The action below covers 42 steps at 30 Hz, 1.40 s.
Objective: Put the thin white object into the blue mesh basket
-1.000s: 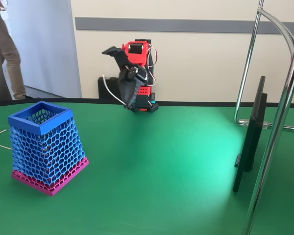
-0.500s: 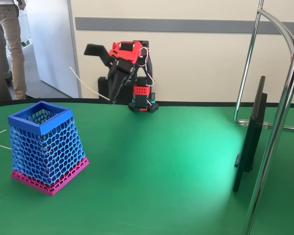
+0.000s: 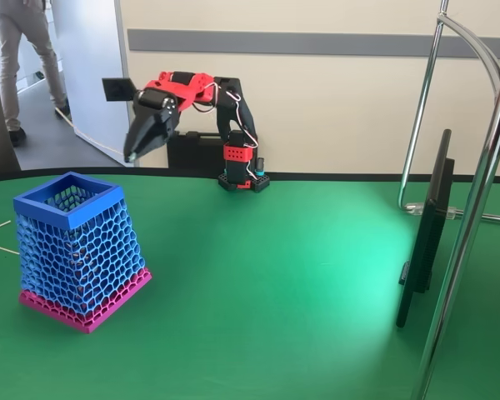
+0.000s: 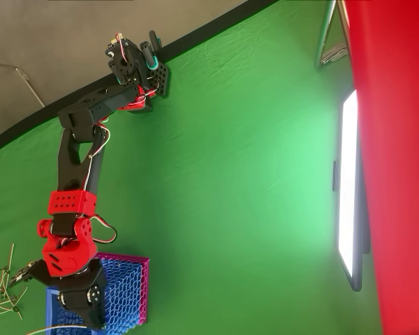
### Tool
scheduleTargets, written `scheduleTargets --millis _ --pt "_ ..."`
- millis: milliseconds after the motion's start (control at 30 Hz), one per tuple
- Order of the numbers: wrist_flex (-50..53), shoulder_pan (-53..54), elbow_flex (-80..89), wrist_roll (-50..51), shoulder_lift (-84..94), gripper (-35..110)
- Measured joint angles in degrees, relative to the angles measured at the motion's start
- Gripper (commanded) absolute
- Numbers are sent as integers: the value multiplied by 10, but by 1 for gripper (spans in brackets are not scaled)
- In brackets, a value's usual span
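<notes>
table: green cloth-covered table point(image 3: 283, 275) with a black edge along the far side; bright light patch right of centre in the fixed view.
room: beige wall point(image 3: 333, 92) with a grey horizontal band behind the table; open doorway at far left, a person's legs point(image 3: 21, 58) standing there.
right side: black flat monitor point(image 3: 425, 233) seen edge-on, near right; chrome tube stand point(image 3: 471, 225) just beside it.
arm: red and black arm point(image 3: 208, 92), base at the far edge of the table, reaching left in the fixed view.
end effector: end effector point(image 3: 133, 154) tilted down to the left, above and beyond the basket in the fixed view; in the overhead view it hangs over the basket point(image 4: 91, 310). Fingers drawn together to a point, pinching the thin white object.
thin white object: thin white object point(image 4: 56, 328) sticks out from the fingertips at the bottom left of the overhead view, over the basket's rim area; barely discernible in the fixed view.
basket: blue mesh basket point(image 3: 77, 250) upright at near left, magenta base band on the table.
clutter: loose thin white strands point(image 4: 3, 289) on the table left of the basket.
</notes>
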Motion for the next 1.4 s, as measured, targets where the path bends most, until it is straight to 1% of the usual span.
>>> scheduleTargets --millis 367,733,767,867,967,1033,1167,1400 --pt "-72 59 -56 67 -66 6" --pt "-78 67 -57 180 -76 13" --pt "-76 62 -58 214 -79 15" --pt "-69 55 -60 273 -83 17" --pt "-62 47 -60 326 -83 24" --pt "-61 47 -60 350 -83 29" --pt "-64 44 -54 408 -83 32" --pt "-128 48 -13 477 -83 29"
